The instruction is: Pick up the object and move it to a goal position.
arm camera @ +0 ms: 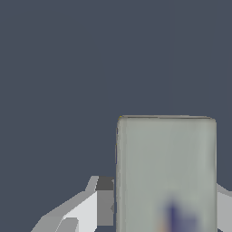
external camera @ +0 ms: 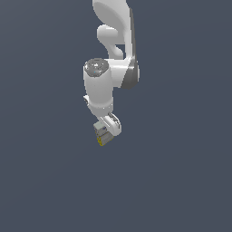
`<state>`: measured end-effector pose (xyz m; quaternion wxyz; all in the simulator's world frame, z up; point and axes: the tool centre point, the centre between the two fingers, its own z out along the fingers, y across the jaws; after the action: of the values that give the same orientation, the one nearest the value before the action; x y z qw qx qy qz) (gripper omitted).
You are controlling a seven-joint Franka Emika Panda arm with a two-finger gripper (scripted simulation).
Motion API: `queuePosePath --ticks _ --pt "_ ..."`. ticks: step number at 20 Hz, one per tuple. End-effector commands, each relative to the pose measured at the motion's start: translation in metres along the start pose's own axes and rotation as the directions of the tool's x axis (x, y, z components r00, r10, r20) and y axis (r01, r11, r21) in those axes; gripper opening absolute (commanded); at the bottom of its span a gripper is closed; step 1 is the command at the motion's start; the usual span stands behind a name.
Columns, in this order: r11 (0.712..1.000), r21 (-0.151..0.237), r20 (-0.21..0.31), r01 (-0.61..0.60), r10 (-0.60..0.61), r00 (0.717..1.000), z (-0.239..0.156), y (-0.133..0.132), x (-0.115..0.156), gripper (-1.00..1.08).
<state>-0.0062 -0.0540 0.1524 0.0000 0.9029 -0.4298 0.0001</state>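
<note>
The object (external camera: 100,134) is a small pale grey-white box with a greenish tint and a yellow edge low on its side. It hangs at the end of the white arm, held between the fingers of my gripper (external camera: 105,134), which is shut on it. The lower right of the wrist view is filled largely by the object (arm camera: 166,167), its flat pale face showing a blurred blue mark near the frame's edge. One grey finger (arm camera: 104,199) presses against its side; the other finger is mostly hidden behind the box. No goal marker shows in either view.
A plain dark grey-blue surface (external camera: 181,181) fills the background in both views. The arm's white links (external camera: 111,77) reach down from the top of the exterior view.
</note>
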Motion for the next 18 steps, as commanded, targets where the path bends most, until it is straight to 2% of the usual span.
queuePosePath --ticks 1,6,10,18 --pt "1.0 0.0 0.0 0.0 0.0 1.0 0.0 0.0 0.0 -1.0" --pt "1.0 0.001 0.006 -0.007 0.007 1.0 -0.001 -0.001 -0.002 -1.0" --pt "0.999 0.005 0.032 -0.036 0.036 0.999 -0.006 -0.005 -0.012 -1.0" --pt "0.986 0.014 0.145 -0.166 0.162 0.976 -0.032 -0.024 -0.051 -1.0"
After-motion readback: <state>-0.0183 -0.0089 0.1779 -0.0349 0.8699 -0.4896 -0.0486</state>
